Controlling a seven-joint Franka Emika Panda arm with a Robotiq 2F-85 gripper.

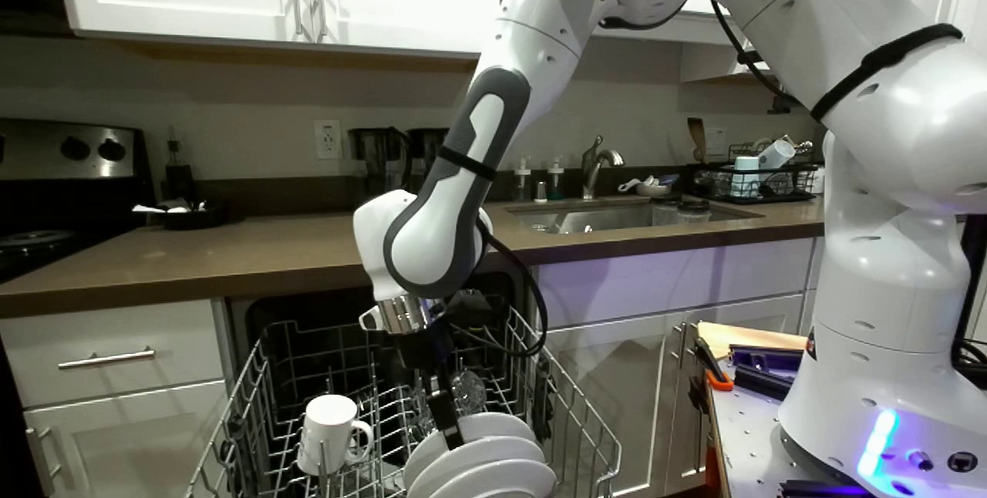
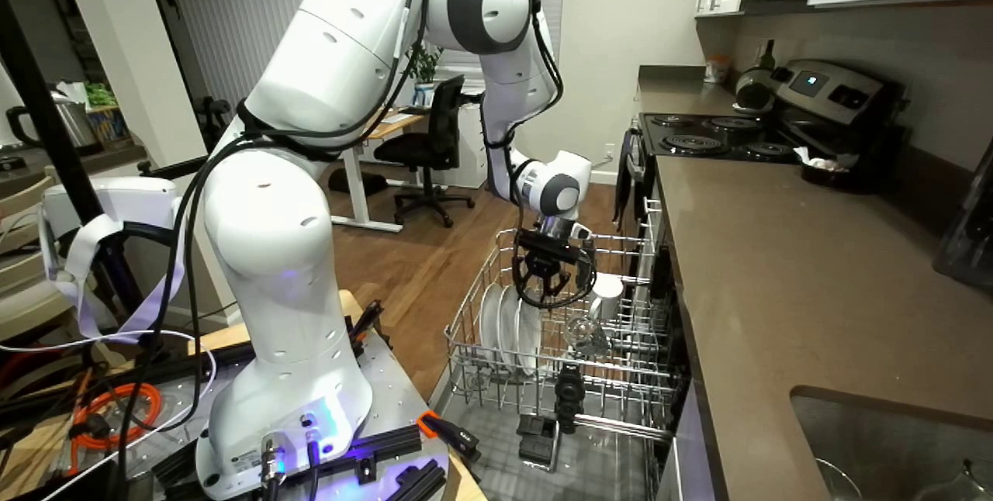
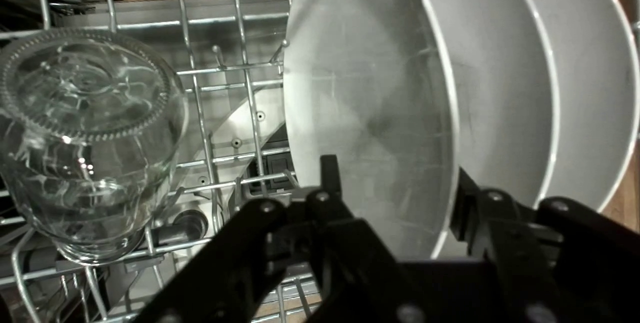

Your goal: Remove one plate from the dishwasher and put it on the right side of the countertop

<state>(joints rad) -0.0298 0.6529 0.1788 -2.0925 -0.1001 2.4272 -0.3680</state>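
Stands on a white base with a glowing blue-white light strip. Leans out from the shoulder, arches over a high, bent elbow, then slopes down along the forearm to the wrist, well below the elbow in both exterior views. Points the black gripper downward, slightly slanted beneath a silver collar in an exterior view. Shows both fingers parted in the wrist view, with a wide gap between.
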